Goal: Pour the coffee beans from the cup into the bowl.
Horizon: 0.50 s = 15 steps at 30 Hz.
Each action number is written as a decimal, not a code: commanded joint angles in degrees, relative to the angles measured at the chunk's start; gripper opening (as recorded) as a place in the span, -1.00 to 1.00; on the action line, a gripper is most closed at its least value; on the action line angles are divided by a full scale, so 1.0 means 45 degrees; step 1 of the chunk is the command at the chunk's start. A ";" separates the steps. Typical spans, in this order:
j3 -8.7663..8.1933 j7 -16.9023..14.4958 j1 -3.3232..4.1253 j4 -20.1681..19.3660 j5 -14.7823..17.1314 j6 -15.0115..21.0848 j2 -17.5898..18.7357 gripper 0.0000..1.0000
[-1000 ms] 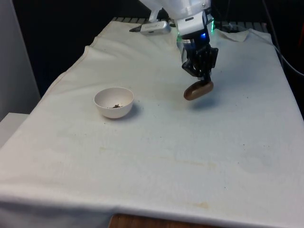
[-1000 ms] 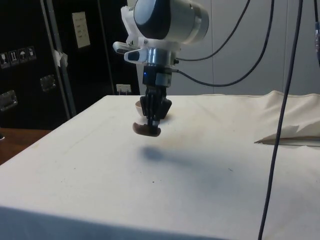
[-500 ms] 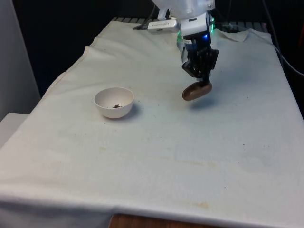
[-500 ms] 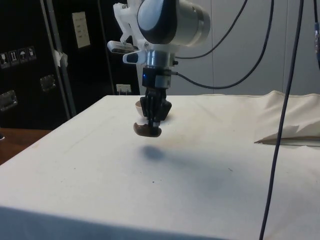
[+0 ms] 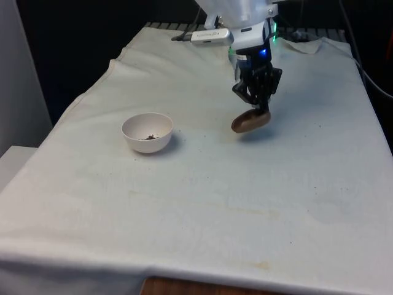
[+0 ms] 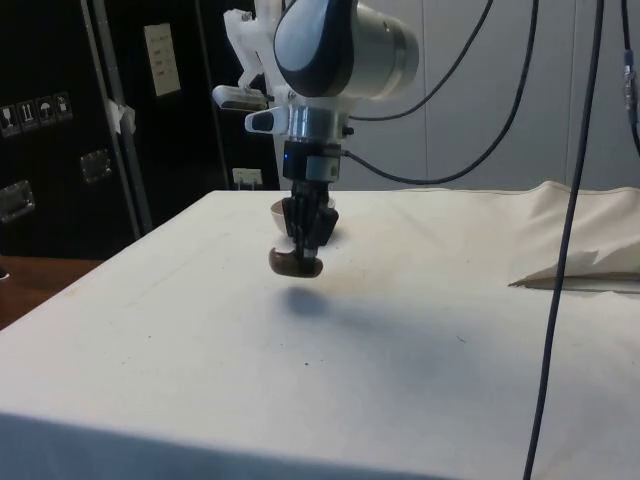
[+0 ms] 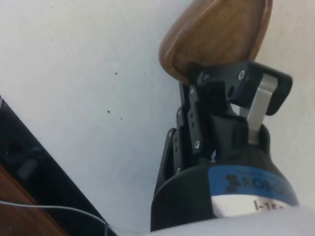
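The brown wooden cup [image 5: 250, 121] hangs tipped above the bench [image 5: 245, 196], its rim pinched between the closed fingers [image 7: 261, 101] of the gripper [image 5: 260, 110]. The white bowl [image 5: 147, 132], with a few beans in it, sits well apart toward the front view's left. This looks like the carrying step; the next move calls for lowering the empty cup to the bench.

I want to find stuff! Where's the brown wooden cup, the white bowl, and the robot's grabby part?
wooden cup [image 5: 250, 121], front view, on its brown outer side.
white bowl [image 5: 147, 141], front view, on its outer wall.
end effector [image 6: 306, 243], side view, between its fingertips, clamped on the cup's rim.
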 commanded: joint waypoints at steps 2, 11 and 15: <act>-0.0051 0.0306 0.0064 0.0000 -0.0051 0.0255 0.0115 -1.00; 0.0013 0.0929 -0.0013 0.0089 0.0000 0.0216 0.0267 -1.00; -0.0025 0.1413 0.0025 0.0089 0.0025 0.0471 0.0407 -1.00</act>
